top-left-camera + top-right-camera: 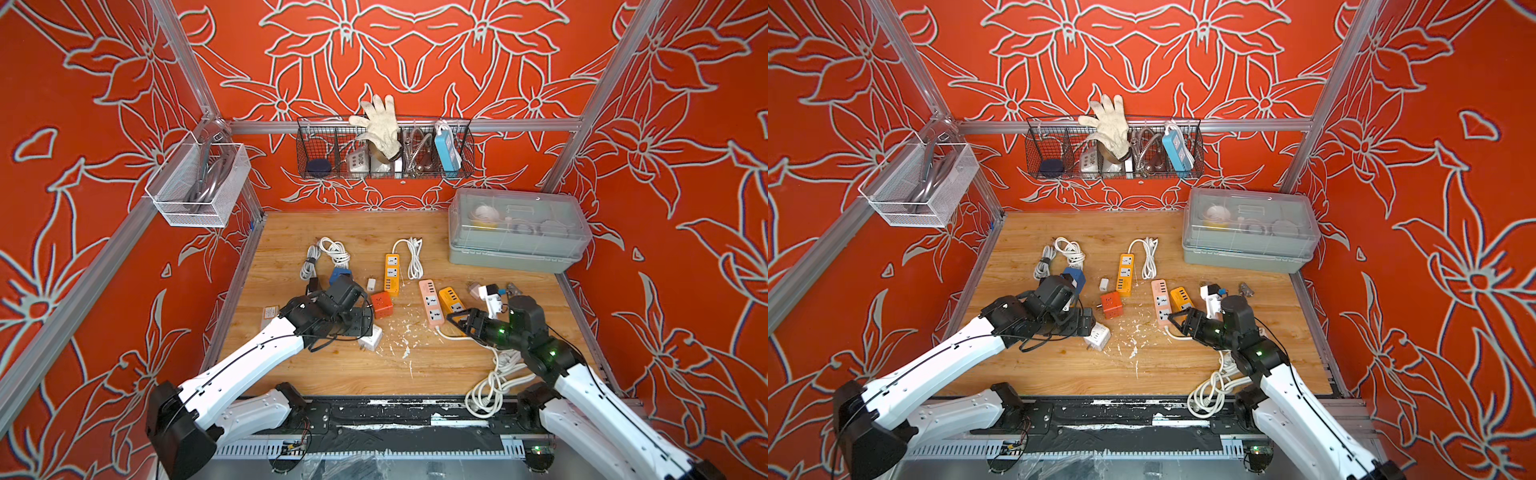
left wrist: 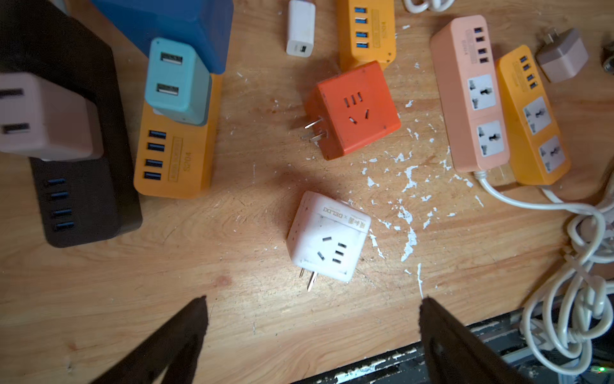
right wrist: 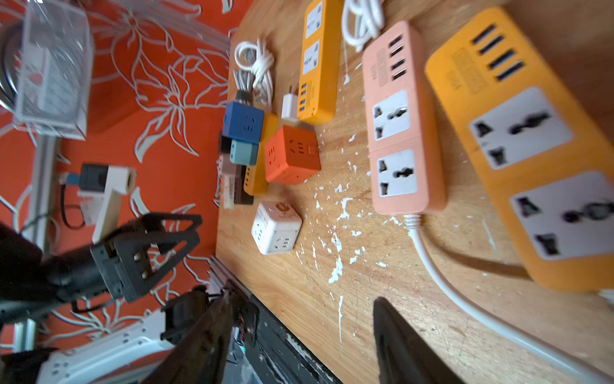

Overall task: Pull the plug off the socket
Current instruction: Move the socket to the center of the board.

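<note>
Three plugs sit in sockets, all on the left arm's side of the table [image 1: 332,374]. A light-blue charger [image 2: 177,81] and a blue cube adapter stand in an orange strip [image 2: 176,159], and a pink charger [image 2: 43,116] stands in a black strip [image 2: 83,206] just beside it. Both strips lie flat with the socket faces up, so I think a straight pull upward can free each plug. Which of the three is meant, I cannot tell.

The left gripper [image 2: 312,299] is spread wide and holds nothing. This width probably serves to fit around the thick body of a charger. A loose white cube adapter [image 2: 329,236] lies on the wood in front of its gap, not touched. The chargers are off to one side of it.

The right gripper [image 3: 302,302] is about half spread and also empty. It hangs low near the cable [image 3: 428,256] end of a pink strip [image 3: 402,133], whose sockets are empty.

The left arm reaches forward and low, with the wrist bent down to the table. The right arm is folded at the elbow and its gripper points toward the middle of the table.
</note>
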Robot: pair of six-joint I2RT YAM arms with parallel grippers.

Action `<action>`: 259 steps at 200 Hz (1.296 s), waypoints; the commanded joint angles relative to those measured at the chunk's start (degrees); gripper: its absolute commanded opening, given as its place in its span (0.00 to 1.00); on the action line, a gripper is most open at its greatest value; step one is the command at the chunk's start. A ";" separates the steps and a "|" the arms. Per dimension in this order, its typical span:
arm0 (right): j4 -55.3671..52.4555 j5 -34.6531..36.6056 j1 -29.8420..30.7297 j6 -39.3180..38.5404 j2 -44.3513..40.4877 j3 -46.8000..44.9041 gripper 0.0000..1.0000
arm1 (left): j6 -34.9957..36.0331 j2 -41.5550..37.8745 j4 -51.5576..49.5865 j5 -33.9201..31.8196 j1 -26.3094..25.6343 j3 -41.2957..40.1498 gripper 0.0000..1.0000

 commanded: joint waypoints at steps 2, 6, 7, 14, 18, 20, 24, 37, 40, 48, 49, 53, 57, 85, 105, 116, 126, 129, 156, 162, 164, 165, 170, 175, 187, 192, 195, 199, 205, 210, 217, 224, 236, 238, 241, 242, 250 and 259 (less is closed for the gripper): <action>0.69 5.42 3.61 -4.68 2.38 4.21 0.70 | -2.81 -1.06 5.39 10.97 5.06 -1.91 0.98; 0.74 5.20 3.72 -4.85 3.00 4.69 0.70 | -3.21 -1.20 6.12 11.81 5.75 -2.12 0.98; 0.70 5.09 3.76 -5.00 3.24 4.80 0.70 | -3.30 -1.25 6.26 12.10 5.93 -2.22 0.98; 0.55 4.53 3.76 -5.81 4.17 5.61 0.70 | -3.13 -1.31 7.45 13.41 6.80 -2.42 0.98; 0.32 4.32 3.76 -6.37 4.68 6.01 0.70 | -2.73 -1.19 7.89 13.84 7.12 -2.40 0.98; 0.19 4.29 3.73 -6.64 4.92 6.20 0.70 | -2.53 -1.10 8.02 13.94 7.29 -2.46 0.98; -0.09 4.28 3.75 -7.19 5.18 6.44 0.70 | -2.08 -0.86 8.08 13.92 7.53 -2.32 0.98; -0.42 4.49 3.81 -7.82 5.50 6.50 0.70 | -0.55 1.00 6.93 13.58 8.35 -1.20 0.98; -0.39 4.54 3.81 -7.86 5.27 6.32 0.70 | -0.31 1.42 6.59 13.74 8.48 -0.91 0.98; -0.32 4.76 3.79 -7.80 4.55 5.81 0.70 | 0.58 3.00 5.54 13.82 8.86 0.27 0.98; -0.35 4.83 3.80 -7.75 4.45 5.76 0.70 | 0.79 3.26 5.36 13.86 8.89 0.43 0.98; -0.32 5.06 3.74 -7.79 3.84 5.47 0.70 | 1.22 4.06 4.79 13.76 9.00 1.11 0.98; -0.39 5.38 3.75 -7.83 3.24 5.23 0.70 | 1.83 4.89 4.21 13.57 9.01 1.77 0.98; -0.80 8.71 3.80 -8.52 -1.66 3.07 0.70 | 9.18 10.88 -3.57 4.67 9.08 8.75 0.96; -1.30 9.97 3.78 -9.74 -4.13 2.61 0.70 | 14.59 15.32 -10.53 -4.17 9.73 13.78 0.97; -1.12 10.22 3.78 -10.48 -4.12 2.75 0.70 | 17.01 17.07 -12.72 -6.26 10.89 15.47 0.96; -0.89 10.06 3.76 -11.30 -3.46 3.33 0.71 | 19.19 18.19 -13.42 -7.50 11.93 16.27 0.96; -0.88 9.91 3.78 -11.57 -3.12 3.56 0.70 | 19.93 18.43 -13.43 -7.81 12.20 16.38 0.96; -0.93 8.18 3.79 -12.93 0.06 5.55 0.70 | 27.00 23.21 -12.20 -9.50 13.75 17.49 0.96; -1.02 7.81 3.79 -12.94 0.48 5.67 0.70 | 28.59 24.86 -12.37 -9.41 13.71 17.96 0.96; -1.03 7.74 3.73 -12.90 0.55 5.70 0.70 | 28.95 25.23 -12.46 -9.34 13.75 18.16 0.96; -1.06 7.72 3.77 -12.85 0.61 5.70 0.70 | 29.17 25.49 -12.44 -9.33 13.75 18.25 0.96; -1.14 7.61 3.80 -12.78 0.65 5.53 0.70 | 29.95 26.65 -12.35 -9.31 13.76 18.58 0.95; -1.06 7.62 3.80 -12.57 0.53 5.31 0.70 | 30.64 27.47 -12.12 -9.04 13.74 18.82 0.94; -0.91 7.98 3.78 -11.94 -0.34 4.38 0.70 | 32.19 28.75 -10.72 -7.28 13.82 18.84 0.93; -0.84 8.31 3.73 -11.64 -0.90 3.93 0.70 | 32.74 28.83 -9.82 -6.70 13.81 18.59 0.93; -0.87 8.54 3.75 -11.50 -1.24 3.59 0.70 | 33.03 28.97 -9.32 -6.36 13.83 18.42 0.92; -0.84 8.92 3.76 -11.26 -1.68 3.28 0.70 | 33.36 29.02 -8.55 -6.04 13.84 18.09 0.92; -0.81 9.30 3.75 -11.13 -2.36 2.84 0.70 | 33.72 29.14 -7.33 -5.95 13.89 17.55 0.92; -0.81 9.68 3.69 -10.98 -2.72 2.61 0.70 | 33.86 29.40 -6.72 -6.20 13.93 17.18 0.92; -0.87 9.97 3.72 -11.13 -3.05 2.58 0.70 | 33.95 29.90 -6.10 -6.31 14.30 16.80 0.92; -1.05 10.13 3.67 -11.33 -3.09 2.76 0.70 | 33.87 30.61 -5.57 -6.39 14.78 16.39 0.91; -1.55 9.93 3.64 -11.83 -2.70 3.39 0.70 | 33.57 32.00 -4.85 -6.63 15.78 16.07 0.89; -1.60 9.92 3.63 -11.88 -2.53 3.48 0.70 | 33.53 32.24 -4.78 -6.60 15.91 16.00 0.88; -1.69 9.89 3.67 -11.96 -2.44 3.54 0.70 | 33.48 32.64 -4.61 -6.51 16.13 15.91 0.88; -1.70 9.85 3.65 -11.94 -2.38 3.57 0.70 | 33.45 32.76 -4.55 -6.46 16.22 15.85 0.88; -1.61 9.62 3.68 -11.87 -1.99 3.61 0.70 | 33.28 33.78 -4.05 -6.23 16.67 15.67 0.88; -1.13 9.47 3.63 -11.61 -1.72 3.55 0.70 | 33.09 34.68 -3.55 -6.07 16.94 15.47 0.87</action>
